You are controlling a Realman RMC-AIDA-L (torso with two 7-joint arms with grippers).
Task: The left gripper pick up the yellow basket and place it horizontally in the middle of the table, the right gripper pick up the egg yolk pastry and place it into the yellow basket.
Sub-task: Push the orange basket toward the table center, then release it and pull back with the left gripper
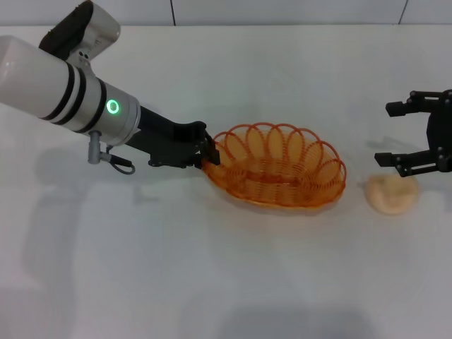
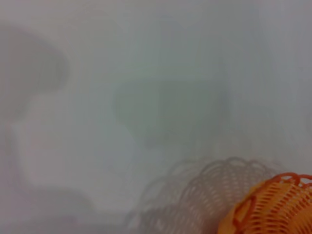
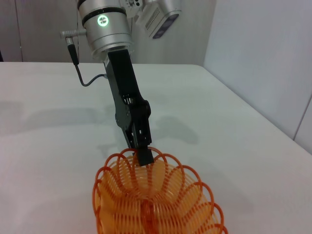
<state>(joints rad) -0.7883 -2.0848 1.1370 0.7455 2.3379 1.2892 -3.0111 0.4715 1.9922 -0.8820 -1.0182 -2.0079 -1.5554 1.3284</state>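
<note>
The yellow basket (image 1: 330, 161) lies lengthwise near the middle of the white table (image 1: 212, 268). My left gripper (image 1: 209, 152) is shut on the looped rim at the basket's left end. The right wrist view shows this grip (image 3: 141, 155) and the empty basket (image 3: 161, 204). Part of the basket shows in the left wrist view (image 2: 273, 207), with its shadow beside it. The egg yolk pastry (image 1: 392, 193) sits on the table to the right of the basket. My right gripper (image 1: 394, 134) is open, hovering just behind and above the pastry, apart from it.
A wall (image 1: 282, 10) runs behind the table's far edge. A grey cable (image 1: 113, 159) loops under the left wrist.
</note>
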